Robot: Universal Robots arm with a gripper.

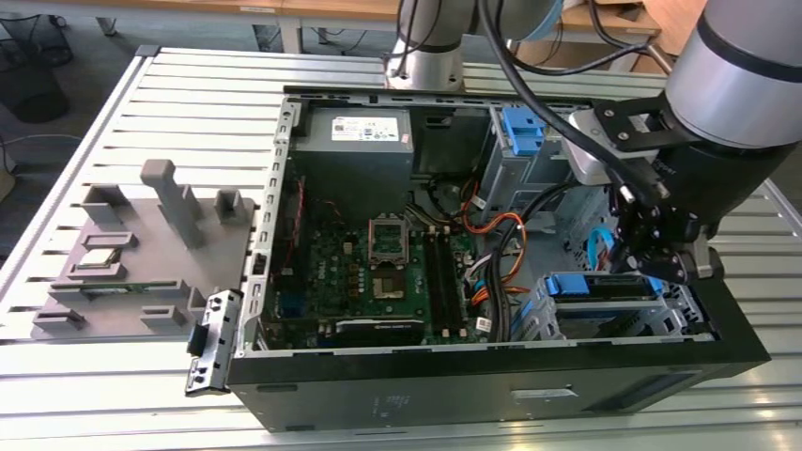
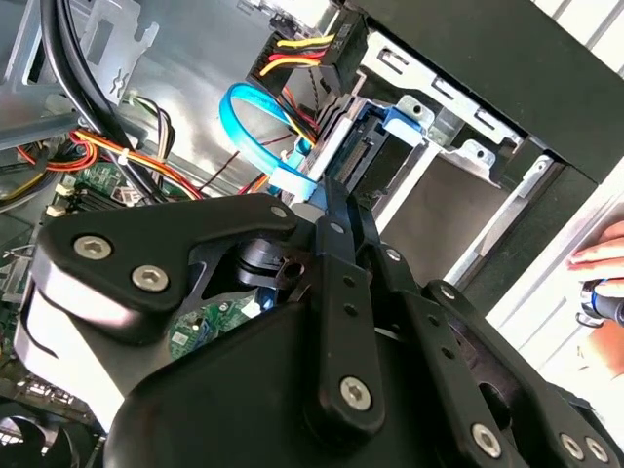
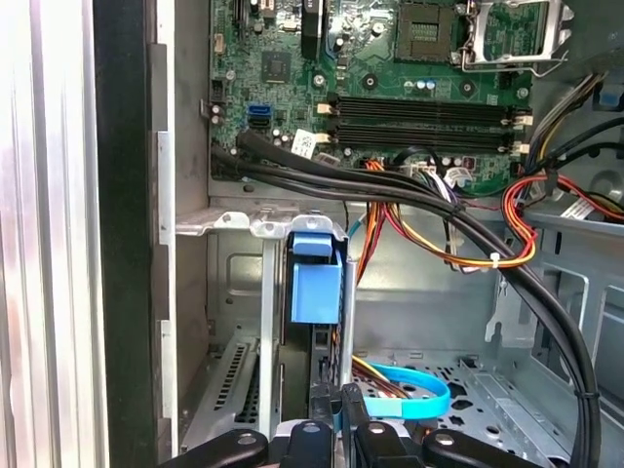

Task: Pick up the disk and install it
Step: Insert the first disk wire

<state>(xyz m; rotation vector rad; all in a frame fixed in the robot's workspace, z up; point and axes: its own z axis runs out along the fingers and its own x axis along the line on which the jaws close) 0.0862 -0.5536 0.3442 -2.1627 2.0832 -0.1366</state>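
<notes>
— Where's the disk (image 1: 602,287)?
— Lower right of the exterior view, standing on edge in the bay (image 1: 542,315) (blue carrier showing).
— And the fingers (image 3: 317,439)?
— Nearly closed with a small gap between them, by both wrist views. The disk lies straight ahead, just beyond their tips, long axis running away into the bay.

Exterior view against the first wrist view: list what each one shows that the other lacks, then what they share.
Exterior view adds: the grey parts fixture beside the case, the power supply box and the arm. First wrist view adds: the disk end-on, its blue tab between upright bay rails. Both share: the green motherboard, the orange and yellow wires, the disk in its bay and the gripper close to it.
</notes>
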